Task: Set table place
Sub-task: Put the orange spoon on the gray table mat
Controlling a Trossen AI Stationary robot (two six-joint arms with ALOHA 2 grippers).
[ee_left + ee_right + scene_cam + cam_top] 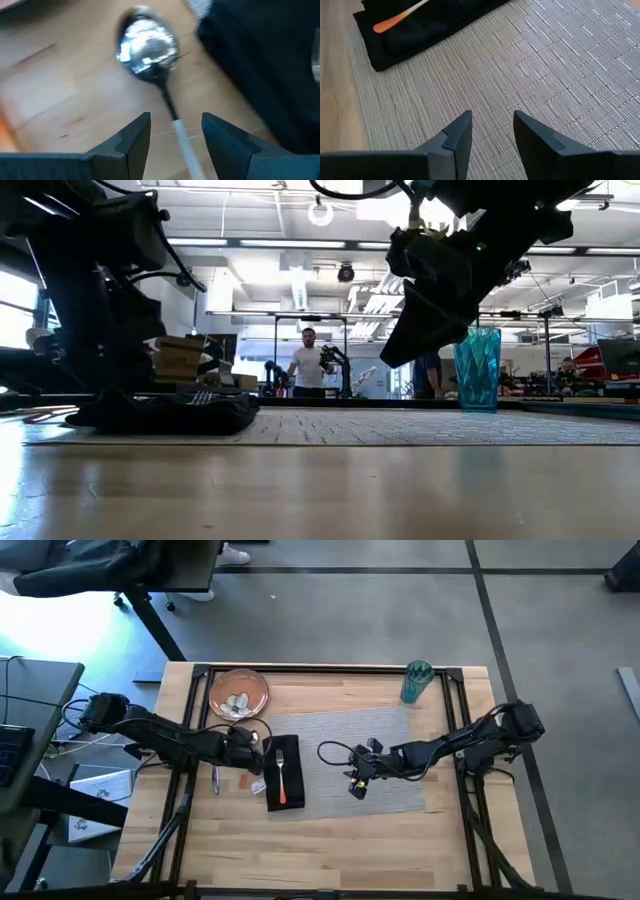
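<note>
left gripper (175, 132) jaws apart astride blurred spoon (148, 47) stem, grip unclear | right gripper (490, 131) parted, empty over placemat (545, 75)

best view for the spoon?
Left wrist view: the spoon fills the picture, bowl on bare wood just ahead of the left gripper's open fingers. High view hides it under the left arm. Low view and right wrist view don't show it.

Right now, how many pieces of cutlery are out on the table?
3: a fork on the black napkin, a spoon on the wood between the open fingers of the left gripper, and a thin metal piece on bare wood beside the napkin. The arm may hide more.
</note>
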